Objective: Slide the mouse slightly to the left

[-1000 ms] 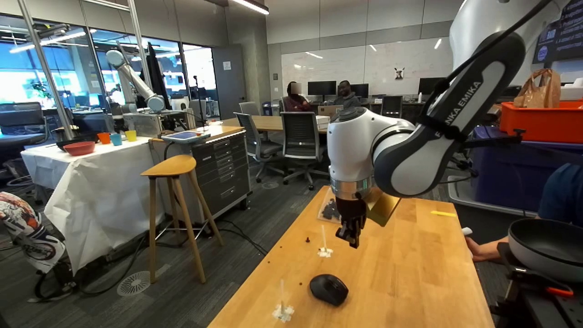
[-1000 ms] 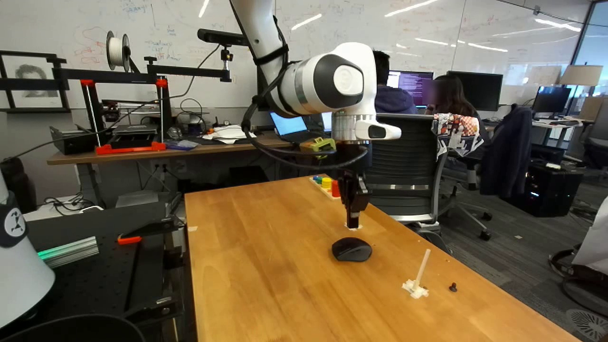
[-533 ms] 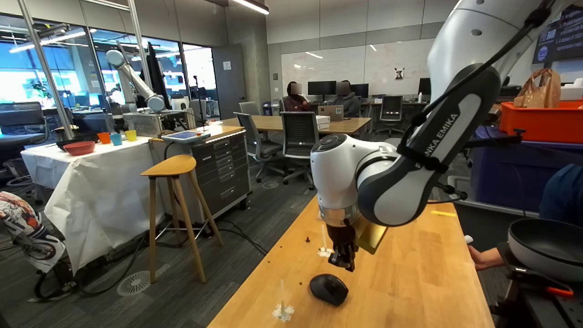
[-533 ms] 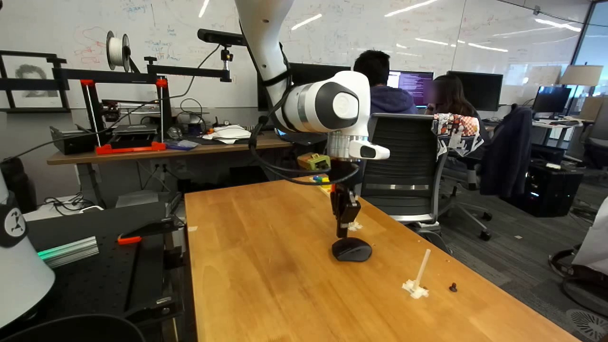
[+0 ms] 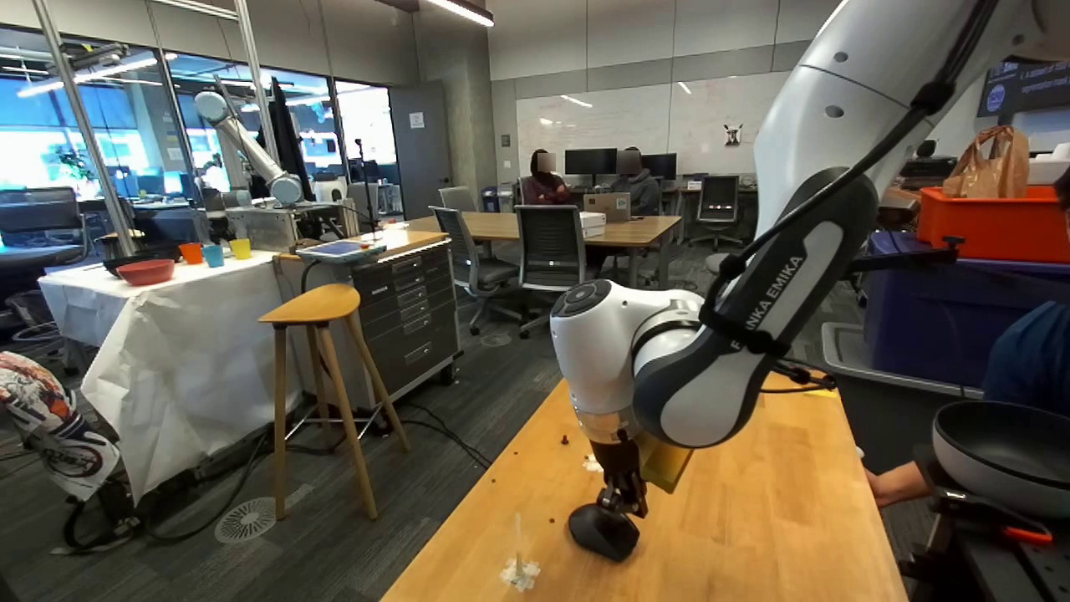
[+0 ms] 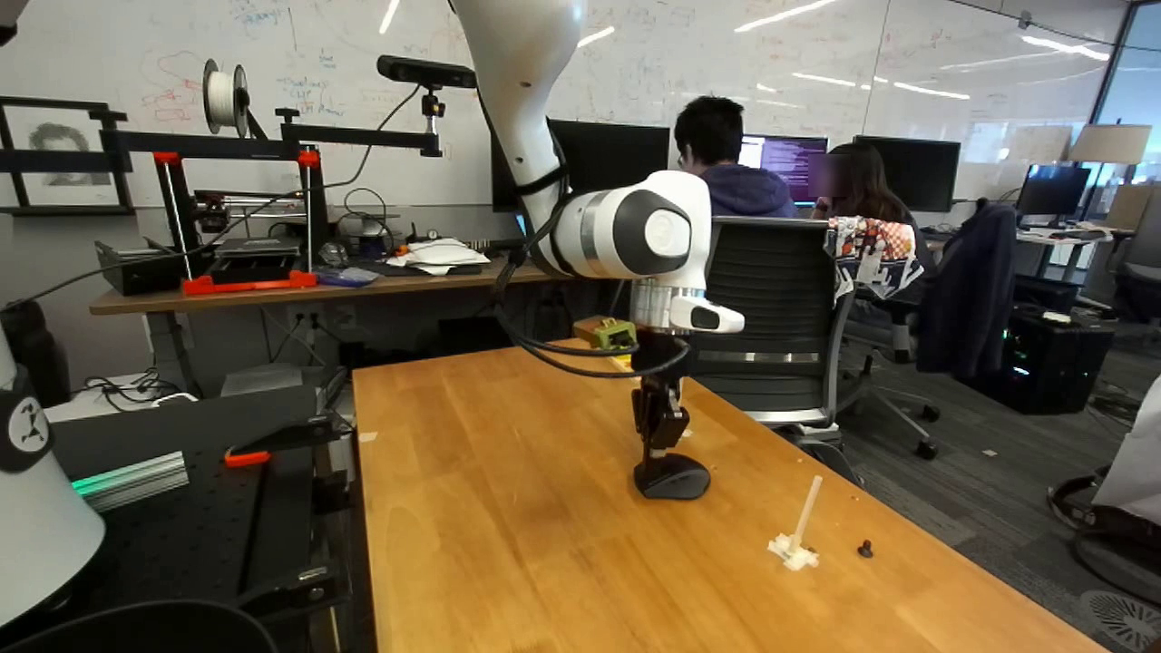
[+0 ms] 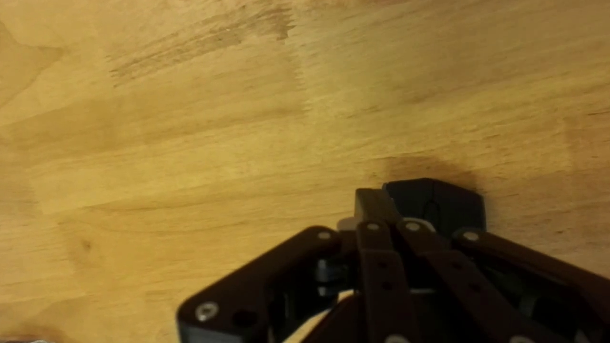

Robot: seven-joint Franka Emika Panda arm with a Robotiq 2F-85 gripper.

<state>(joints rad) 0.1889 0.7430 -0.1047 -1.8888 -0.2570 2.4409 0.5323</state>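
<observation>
My gripper (image 7: 381, 205) is pinched together, and the mouse (image 7: 441, 205) lies just beside it at wrist-view three o'clock, the way I'd push.

In an exterior view, the camera looks down along the table (image 5: 752, 518), past a stool (image 5: 318, 303) toward chairs (image 5: 550, 238) farther off. In an exterior view, it faces a desk (image 6: 494, 275) and whiteboard (image 6: 336, 54). Both stand back and share the table, arm (image 5: 777, 293) and mouse (image 5: 602, 535). The wrist view, much nearer, looks down past the gripper (image 7: 391, 209).
</observation>
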